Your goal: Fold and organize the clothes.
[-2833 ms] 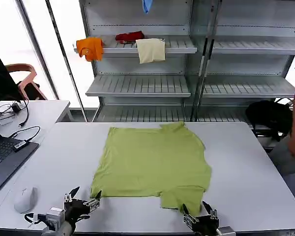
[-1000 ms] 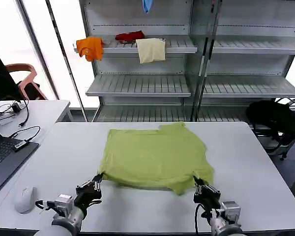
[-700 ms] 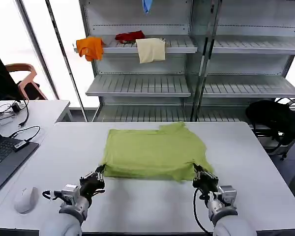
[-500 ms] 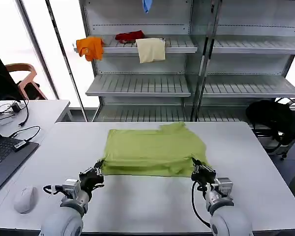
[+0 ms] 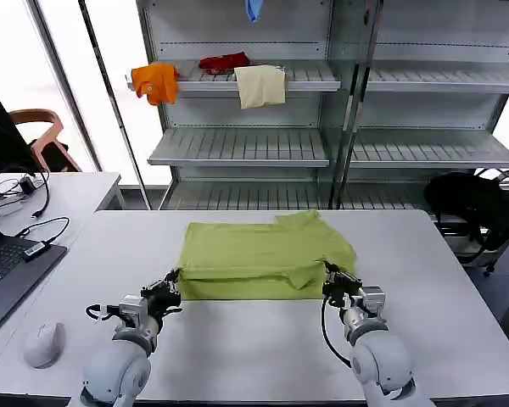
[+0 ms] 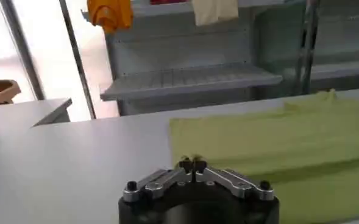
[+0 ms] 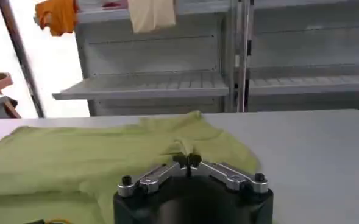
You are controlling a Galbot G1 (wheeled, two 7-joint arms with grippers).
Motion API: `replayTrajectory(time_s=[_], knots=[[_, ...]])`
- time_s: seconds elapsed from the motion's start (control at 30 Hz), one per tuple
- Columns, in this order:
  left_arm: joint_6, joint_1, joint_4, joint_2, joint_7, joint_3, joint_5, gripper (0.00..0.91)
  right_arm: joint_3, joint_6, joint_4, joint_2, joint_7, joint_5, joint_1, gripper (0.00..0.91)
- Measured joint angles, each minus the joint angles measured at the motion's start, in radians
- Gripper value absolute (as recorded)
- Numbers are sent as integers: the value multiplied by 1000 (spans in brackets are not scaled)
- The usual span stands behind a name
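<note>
The clothes, a lime-green T-shirt [image 5: 263, 250], lie on the white table [image 5: 246, 348] with the near hem doubled over toward the far side. My left gripper [image 5: 171, 280] is shut on the shirt's near left corner, and the left wrist view shows its fingers [image 6: 191, 162] pinched together on the green fabric [image 6: 277, 137]. At the near right corner my right gripper [image 5: 331, 273] is shut on the hem. In the right wrist view its fingertips [image 7: 186, 160] pinch a raised pleat of the shirt [image 7: 75, 158].
A laptop [image 5: 4, 271], cables and a white mouse [image 5: 42, 343] sit on the table's left side. Behind the table stand grey shelves [image 5: 246, 144] with orange [image 5: 155, 82], red [image 5: 223, 62] and cream [image 5: 260, 86] cloths. A black bag [image 5: 462, 199] lies at the right.
Both grippers took hold of the shirt's near corners and carried the hem away from me over the shirt. The visible green area has become shorter from front to back.
</note>
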Motion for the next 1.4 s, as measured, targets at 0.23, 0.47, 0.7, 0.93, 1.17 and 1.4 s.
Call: replayTrajectory(time_s=[0.23,0.47,0.7,0.93,1.17,1.4], knots=[[0,-17,21,-3,-1,10,8,907,12,0,-32,-2,7,1,42,907],[0,-11,16,10,-3,1,9,907,32,-2,-19,-33,0,11,27,907],[3,31,-28,23,12,-6,5,907,76,-1,43,-94,-23,32,-58,907],[3,87,-54,12,31,1,18,907,117,-1,69,-129,-48,39,-136,836],[3,115,-64,7,40,-5,27,907,127,0,66,-138,-66,32,-175,272],[3,117,-55,-5,42,-1,28,907,128,1,42,-138,-85,21,-187,0]])
